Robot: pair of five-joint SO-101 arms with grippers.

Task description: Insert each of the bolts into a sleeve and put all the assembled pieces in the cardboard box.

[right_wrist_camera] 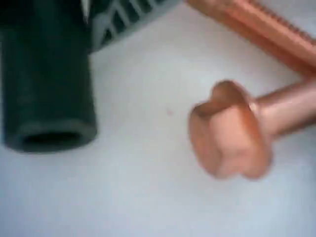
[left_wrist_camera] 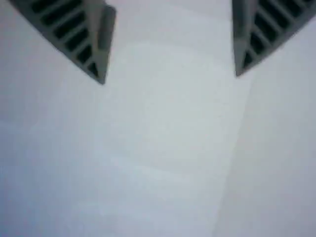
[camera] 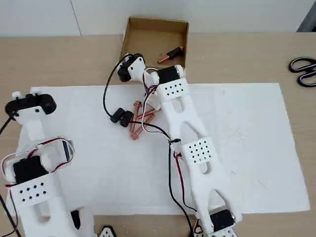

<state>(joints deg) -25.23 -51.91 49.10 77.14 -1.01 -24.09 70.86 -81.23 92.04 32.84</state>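
Plainly, copper flanged bolt [right_wrist_camera: 229, 131] lies beside black sleeve [right_wrist_camera: 47, 74].

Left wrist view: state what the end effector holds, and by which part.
Nothing is held: the left end effector is open, with only bare white paper between its fingers.

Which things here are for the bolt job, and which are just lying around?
For the job: bolts, sleeves, cardboard box, finished piece in the box.
Lying about: scissors, white sheet.
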